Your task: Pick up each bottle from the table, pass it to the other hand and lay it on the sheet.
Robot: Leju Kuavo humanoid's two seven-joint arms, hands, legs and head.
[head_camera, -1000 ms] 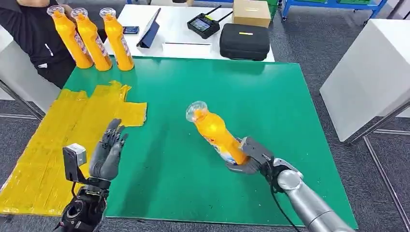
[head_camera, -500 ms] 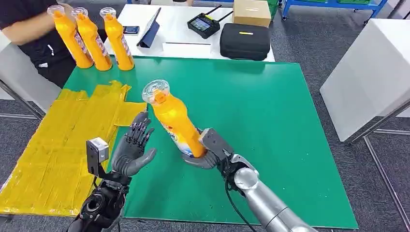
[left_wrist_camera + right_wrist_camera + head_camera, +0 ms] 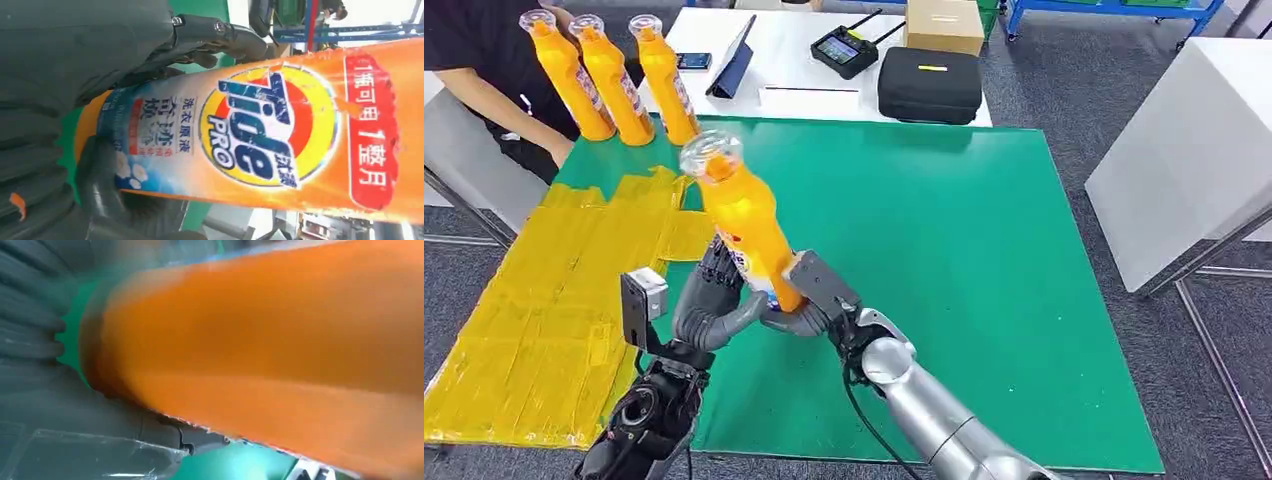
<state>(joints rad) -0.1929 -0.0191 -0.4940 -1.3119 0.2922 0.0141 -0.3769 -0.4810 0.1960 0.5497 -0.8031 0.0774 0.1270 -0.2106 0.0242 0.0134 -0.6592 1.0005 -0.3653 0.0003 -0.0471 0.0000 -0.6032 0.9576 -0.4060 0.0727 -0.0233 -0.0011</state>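
An orange detergent bottle (image 3: 742,222) with a clear cap stands tilted above the green table (image 3: 984,250), cap leaning towards the back left. My right hand (image 3: 816,298) grips its base from the right. My left hand (image 3: 711,305) meets it from the left, fingers behind the lower body and thumb under it. In the left wrist view the bottle (image 3: 270,130) lies against my left hand (image 3: 75,100), fingers stretched out along its far edge. The right wrist view has the bottle (image 3: 275,345), blurred, in my right hand (image 3: 45,390). The yellow sheet (image 3: 544,290) covers the table's left part.
Three more orange bottles (image 3: 614,80) stand at the back left corner, beside a person in black (image 3: 484,60). Behind the green table a white table carries a tablet (image 3: 734,60), a controller (image 3: 844,50), a black case (image 3: 929,85) and a cardboard box (image 3: 944,25). A white cabinet (image 3: 1184,150) stands at the right.
My right hand has carried the bottle left and up, from mid-table to my left hand. My left hand rose and moved right, and its fingers now lie behind the bottle.
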